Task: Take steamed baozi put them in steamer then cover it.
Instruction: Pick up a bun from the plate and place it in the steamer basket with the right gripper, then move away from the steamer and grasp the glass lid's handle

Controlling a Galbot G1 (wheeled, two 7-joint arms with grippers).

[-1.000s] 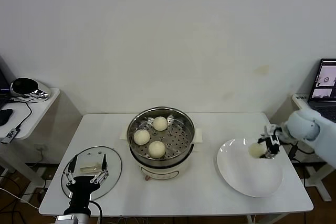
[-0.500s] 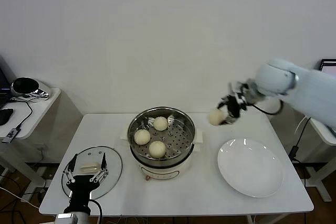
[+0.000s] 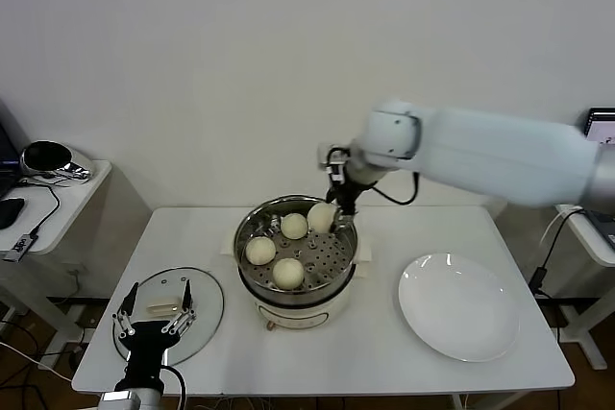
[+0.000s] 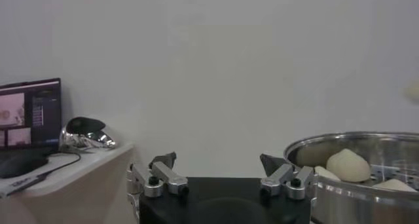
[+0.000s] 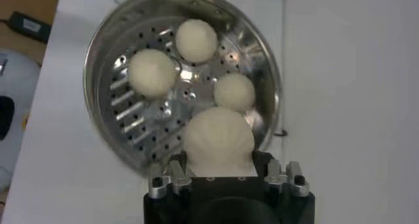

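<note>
The steel steamer [image 3: 252, 276] stands on its white pot base at the table's middle and holds three cream-white baozi [image 3: 287, 272]. My right gripper [image 3: 333, 215] is shut on a fourth baozi [image 3: 321, 217] and holds it just above the basket's back right rim. In the right wrist view this baozi [image 5: 218, 142] sits between the fingers, over the perforated floor [image 5: 149, 117]. The glass cover [image 3: 208, 327] with its cream handle lies flat at the table's front left. My left gripper [image 3: 156, 315] hangs open over the cover.
An empty white plate [image 3: 459, 306] lies at the table's right. A side table [image 3: 58, 201] with a dark device stands at the far left. A laptop [image 3: 602, 132] shows at the right edge.
My right arm has swung left, carrying the baozi from over the plate to above the steamer's back right rim. The left gripper has not moved.
</note>
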